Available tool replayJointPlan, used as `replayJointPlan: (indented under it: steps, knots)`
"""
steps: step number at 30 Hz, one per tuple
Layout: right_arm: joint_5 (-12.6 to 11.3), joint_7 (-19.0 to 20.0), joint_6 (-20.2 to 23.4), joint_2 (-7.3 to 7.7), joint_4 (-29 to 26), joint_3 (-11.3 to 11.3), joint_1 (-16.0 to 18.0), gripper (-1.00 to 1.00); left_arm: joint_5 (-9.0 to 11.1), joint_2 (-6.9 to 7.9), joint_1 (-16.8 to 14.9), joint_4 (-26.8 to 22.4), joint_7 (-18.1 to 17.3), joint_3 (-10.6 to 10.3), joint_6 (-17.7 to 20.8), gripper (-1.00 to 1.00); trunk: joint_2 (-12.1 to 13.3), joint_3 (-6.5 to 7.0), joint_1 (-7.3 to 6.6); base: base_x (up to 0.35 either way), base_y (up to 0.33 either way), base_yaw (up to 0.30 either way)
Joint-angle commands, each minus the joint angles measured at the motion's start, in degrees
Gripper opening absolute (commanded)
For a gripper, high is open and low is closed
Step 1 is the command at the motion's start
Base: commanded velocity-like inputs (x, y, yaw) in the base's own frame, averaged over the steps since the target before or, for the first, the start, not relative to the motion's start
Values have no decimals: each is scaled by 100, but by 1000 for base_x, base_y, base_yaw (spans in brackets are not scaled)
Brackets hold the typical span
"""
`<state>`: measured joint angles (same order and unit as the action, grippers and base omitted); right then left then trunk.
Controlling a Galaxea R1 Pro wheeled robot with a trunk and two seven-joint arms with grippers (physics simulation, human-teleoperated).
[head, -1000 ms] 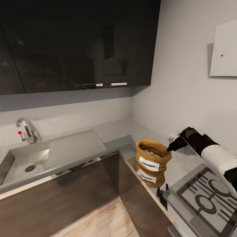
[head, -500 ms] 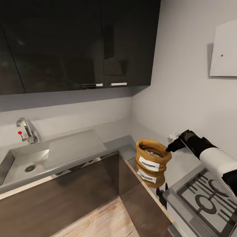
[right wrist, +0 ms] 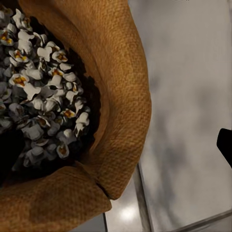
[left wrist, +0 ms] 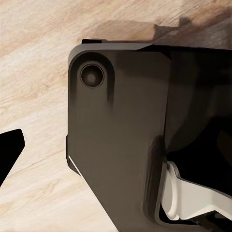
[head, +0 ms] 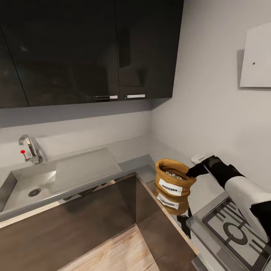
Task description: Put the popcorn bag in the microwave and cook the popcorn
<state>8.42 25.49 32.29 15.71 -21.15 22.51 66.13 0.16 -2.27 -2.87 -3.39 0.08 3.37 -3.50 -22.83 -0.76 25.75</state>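
The right gripper (head: pixel 191 172) is edging closer onto the popcorn bag (head: pixel 174 181) rim, apparently straddling it with jaws apart, readying a grasp.

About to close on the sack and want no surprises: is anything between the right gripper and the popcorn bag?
Nothing visible. The right gripper is at the rolled rim of the popcorn bag, on its side toward the hob.

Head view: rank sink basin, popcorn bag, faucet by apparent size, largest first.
1. Sink basin, cut off by the picture's left edge.
2. Popcorn bag, clearly smaller in the picture, though it stands nearer the camera.
3. Faucet, smallest.
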Motion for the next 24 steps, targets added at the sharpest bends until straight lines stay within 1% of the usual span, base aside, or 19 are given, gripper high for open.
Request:
replayJointPlan:
  steps: [1, 5, 7, 10, 14, 16, 21, 24]
  knots:
    - [60, 45, 15, 3, -12, 6, 3, 100, 2, -2, -3, 5, 1, 32, -19, 100, -9, -8, 3, 0, 0, 0]
    - [63, 44, 8, 3, -2, 4, -1, 100, 2, -2, -3, 5, 1, 32, -19, 100, -9, -8, 3, 0, 0, 0]
    - [54, 42, -31, 0, 148, 7, -3, 100, 2, -2, -3, 5, 1, 32, -19, 100, -9, -8, 3, 0, 0, 0]
    - [53, 32, -305, -5, 397, 1, -3, 100, 2, -2, -4, 5, 1, 32, -19, 100, -9, -8, 3, 0, 0, 0]
    - [46, 27, -489, -5, 557, -1, -3, 100, 2, -2, -4, 5, 1, 32, -19, 100, -9, -8, 3, 0, 0, 0]
    - [46, 26, -513, -11, 565, -1, -3, 100, 2, -2, -4, 5, 1, 32, -19, 100, -9, -8, 3, 0, 0, 0]
    - [46, 15, -525, -95, 592, -1, -11, 100, 2, -2, -4, 5, 1, 32, -19, 100, -9, -8, 3, 0, 0, 0]
    - [46, -64, -530, -117, 602, -1, -35, 100, 1, -2, -4, 5, 1, 32, -19, 100, -9, -8, 3, 0, 0, 0]
